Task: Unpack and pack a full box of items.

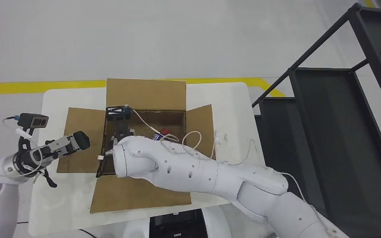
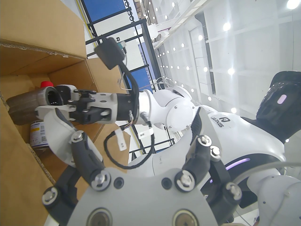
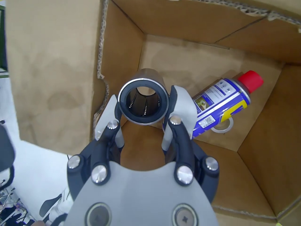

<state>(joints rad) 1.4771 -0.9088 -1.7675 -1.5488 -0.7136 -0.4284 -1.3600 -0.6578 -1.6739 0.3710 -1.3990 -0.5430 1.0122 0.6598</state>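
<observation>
Between the two fingers of my right claw (image 3: 143, 116) sits a shiny metal tube (image 3: 143, 99). The claw is closed tight on it, with one finger on each side. The tube is hollow, and I can look right down its round hole. My right claw is down inside the box (image 3: 188, 19), close to one side wall. I cannot tell if the tube touches the bottom of the box.

Just beside the tube lies a spray can (image 3: 221, 104). It is blue and yellow, with a red cap (image 3: 250, 81). The can lies on the box floor, with its cap end on the side away from the tube. A small grey ring (image 3: 224, 128) peeks out from under the can and touches it.

The box is brown cardboard, and its four flaps are folded open. It stands on a white table (image 1: 232, 101).

My left claw (image 2: 122, 123) is outside the box, above the flap (image 1: 83, 122) on my left side. Its fingers are spread wide apart, and it holds nothing. It is turned toward the box. From there I can see my right claw gripping the tube, with the red cap behind it and the can below.
</observation>
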